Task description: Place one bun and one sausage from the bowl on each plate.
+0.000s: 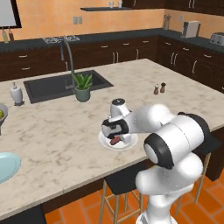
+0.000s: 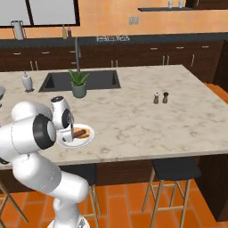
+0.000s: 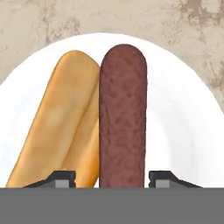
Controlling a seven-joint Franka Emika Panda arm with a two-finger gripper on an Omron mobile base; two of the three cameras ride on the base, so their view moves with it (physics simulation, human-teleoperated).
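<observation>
Sausage (image 3: 122, 116) lies lengthwise on white plate (image 3: 183, 118), touching bun (image 3: 59, 127) along one side. Gripper (image 3: 110, 178) hangs low over the plate, tips spread either side of the sausage end, not pinching it. Plate sits near the counter's (image 1: 52, 135) front edge; bare marble all round. Blue plate (image 1: 6, 166) well apart, at the far left.

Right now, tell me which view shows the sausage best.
The hand view: the sausage lies full-length beside the bun on the white plate. The right base view shows it small; the left base view shows it half-hidden under the claw.
</observation>
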